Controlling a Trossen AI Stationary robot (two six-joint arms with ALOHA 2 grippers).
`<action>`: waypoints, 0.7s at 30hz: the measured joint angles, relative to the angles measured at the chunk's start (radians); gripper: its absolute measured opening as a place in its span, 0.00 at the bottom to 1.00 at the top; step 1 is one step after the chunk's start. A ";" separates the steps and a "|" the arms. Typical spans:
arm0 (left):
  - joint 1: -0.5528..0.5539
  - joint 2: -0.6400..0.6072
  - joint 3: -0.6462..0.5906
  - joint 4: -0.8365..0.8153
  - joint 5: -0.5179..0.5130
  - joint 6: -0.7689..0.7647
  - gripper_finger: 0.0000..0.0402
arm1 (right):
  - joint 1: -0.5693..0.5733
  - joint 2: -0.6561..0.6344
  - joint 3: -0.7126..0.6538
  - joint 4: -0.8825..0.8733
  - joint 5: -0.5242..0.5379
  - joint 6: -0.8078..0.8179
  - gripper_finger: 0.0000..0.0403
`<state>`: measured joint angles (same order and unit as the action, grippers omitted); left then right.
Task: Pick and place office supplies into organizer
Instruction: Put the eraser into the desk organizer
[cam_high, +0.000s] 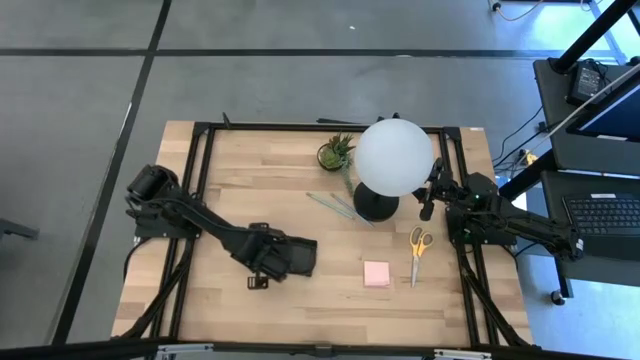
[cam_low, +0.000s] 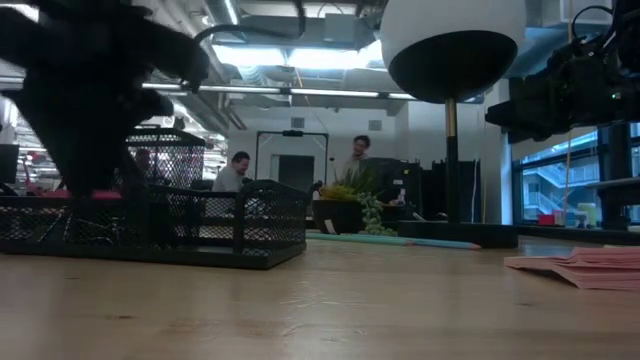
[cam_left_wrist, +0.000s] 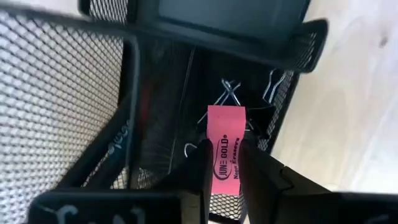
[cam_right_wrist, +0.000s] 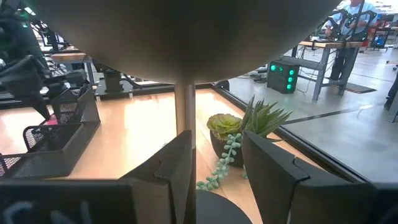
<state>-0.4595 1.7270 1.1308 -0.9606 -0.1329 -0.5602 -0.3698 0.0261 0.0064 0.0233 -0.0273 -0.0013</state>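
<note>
My left gripper (cam_left_wrist: 225, 163) is over the black mesh organizer (cam_high: 300, 256), shut on a small pink eraser (cam_left_wrist: 226, 134). Inside the compartment below it lie binder clips (cam_left_wrist: 231, 93) with wire handles. Yellow-handled scissors (cam_high: 418, 245), a pink sticky pad (cam_high: 377, 273) and pale-green pencils (cam_high: 335, 207) lie flat on the table. My right gripper (cam_right_wrist: 217, 171) waits open at the table's right side, by the lamp's pole (cam_right_wrist: 184, 106), touching nothing. In the low view the left arm hides most of the gripper above the organizer (cam_low: 200, 225). My left gripper pinches the pink eraser between its two fingers (cam_left_wrist: 202, 163), on the eraser's long sides at its rear half (cam_left_wrist: 225, 169). The fingers come from above, pointing down into the organizer. The eraser's free end (cam_left_wrist: 226, 118) sticks out past the fingertips over the binder clips; whether it touches them I cannot tell.
A white globe lamp (cam_high: 393, 157) on a round black base (cam_high: 375, 208) stands at the table's middle far side, with a small potted plant (cam_high: 337, 152) beside it. People stand in the room beyond the table.
</note>
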 joint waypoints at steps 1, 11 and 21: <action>0.000 -0.003 -0.011 0.006 0.000 -0.006 0.15 | 0.000 0.000 0.000 0.000 0.000 0.000 0.36; 0.001 0.001 -0.033 0.087 -0.101 -0.021 0.20 | 0.000 0.000 0.000 0.000 0.000 0.000 0.36; 0.067 0.004 -0.036 0.102 -0.152 -0.179 0.28 | 0.000 0.000 0.000 0.000 0.000 0.000 0.36</action>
<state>-0.3928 1.7306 1.0950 -0.8588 -0.2853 -0.7391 -0.3700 0.0261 0.0064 0.0233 -0.0273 -0.0010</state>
